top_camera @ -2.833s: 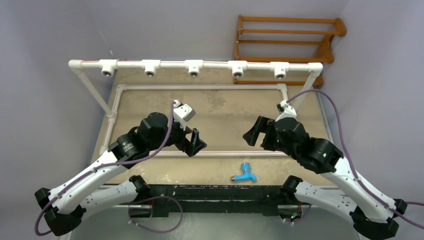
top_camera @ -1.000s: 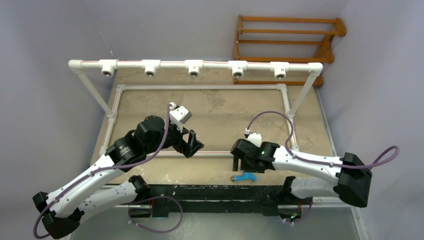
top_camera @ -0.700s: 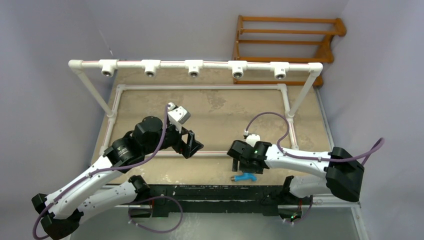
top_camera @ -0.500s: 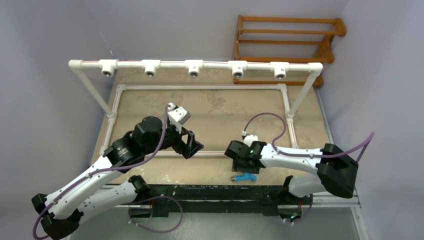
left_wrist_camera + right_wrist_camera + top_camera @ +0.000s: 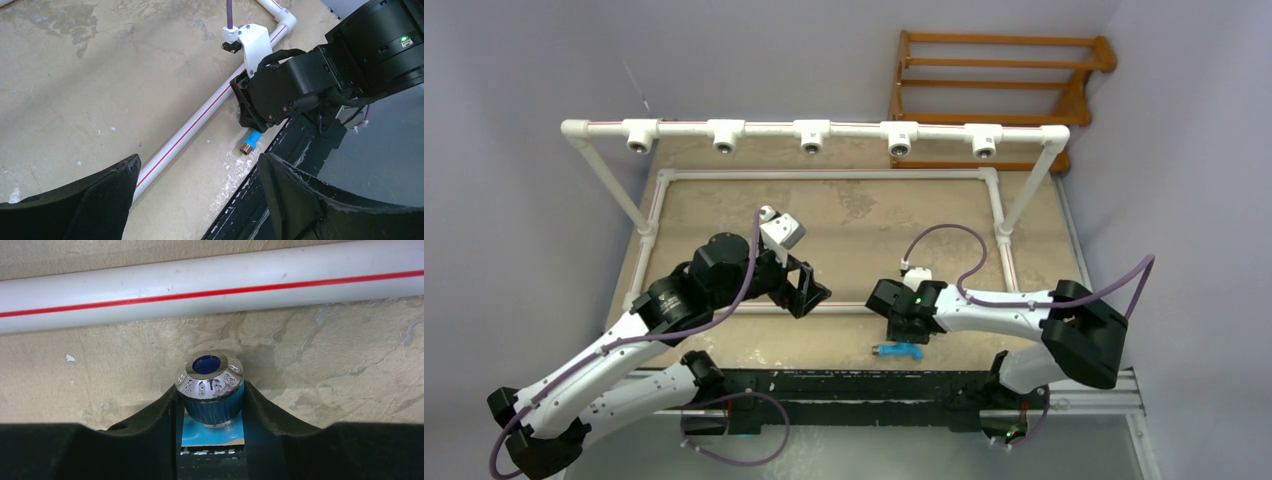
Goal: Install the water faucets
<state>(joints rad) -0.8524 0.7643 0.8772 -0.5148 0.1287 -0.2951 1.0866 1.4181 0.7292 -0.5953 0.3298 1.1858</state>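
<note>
Table (image 5: 864,230) near edge: faucet (image 5: 902,350) lying just outside pipe frame (image 5: 150,287).
Right pincer (image 5: 210,389) seemingly pinching its knob for pickup; left pincer (image 5: 199,160) hanging spread, waiting.

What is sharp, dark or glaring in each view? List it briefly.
Top external: soft, even light, faint shadows; blue faucet small but distinct. Left wrist: table sharp, left gripper jaws dark along the bottom edge. Right wrist: faucet's chrome cap sharp with small glints; right gripper jaws near-black silhouettes beside it.

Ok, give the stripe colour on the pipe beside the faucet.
Red stripe; right wrist view shows it best.
</note>
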